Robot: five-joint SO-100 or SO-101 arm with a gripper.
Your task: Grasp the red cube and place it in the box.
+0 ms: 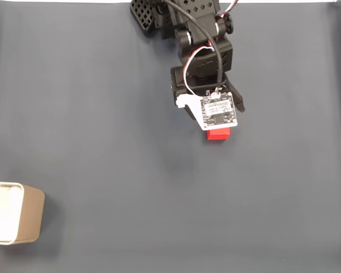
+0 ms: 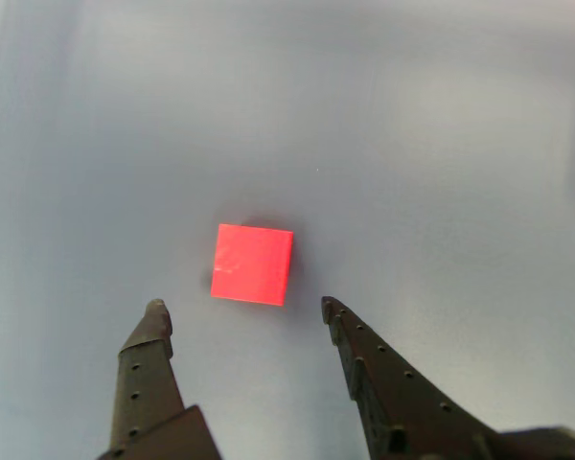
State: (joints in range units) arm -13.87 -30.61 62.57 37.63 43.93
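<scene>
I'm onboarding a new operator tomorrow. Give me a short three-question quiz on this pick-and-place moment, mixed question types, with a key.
1. True or false: the red cube already sits inside the box.
2. Multiple choice: in the other view, how do the jaws of the gripper stand?
A. shut on the cube
B. open, with the cube just ahead of the tips and not touched
C. shut and empty
3. Fill in: in the fixed view, the box sits at the lower ____ corner of the grey table.

Key: 1 false, the cube rests on the table under the arm, far from the box. 2 B. 3 left.
</scene>
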